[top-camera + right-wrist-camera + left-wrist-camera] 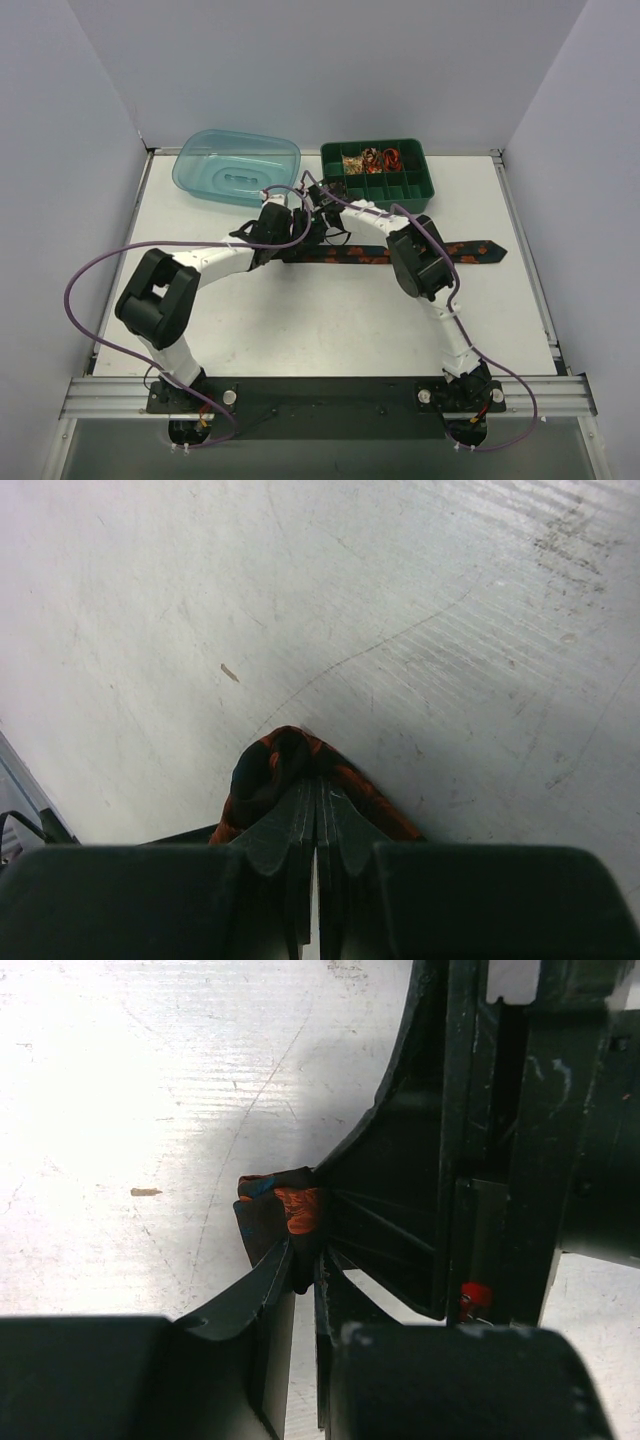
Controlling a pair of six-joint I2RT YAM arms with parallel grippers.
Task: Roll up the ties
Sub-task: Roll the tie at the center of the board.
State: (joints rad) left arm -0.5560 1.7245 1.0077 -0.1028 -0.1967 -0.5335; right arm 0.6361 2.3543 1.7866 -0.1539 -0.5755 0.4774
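Note:
One tie (470,250), black with orange-red blotches, lies flat across the table's middle, its pointed end to the right. Its left end is lifted and bunched where both grippers meet. My left gripper (300,222) pinches a folded bit of the tie (285,1205) between its nearly closed fingers; in its own view the gripper (305,1255) sits just under the fold. My right gripper (322,215) comes in from the other side. Its jaws (317,785) are pressed together on a hump of the tie (275,765). The tie's left end is hidden under both grippers in the top view.
A green compartment tray (372,145) with small rolled items stands at the back right. A clear blue tub (237,165) lies at the back left. Purple cables (95,270) loop off both arms. In the left wrist view the right gripper's dark body (480,1160) fills the right side.

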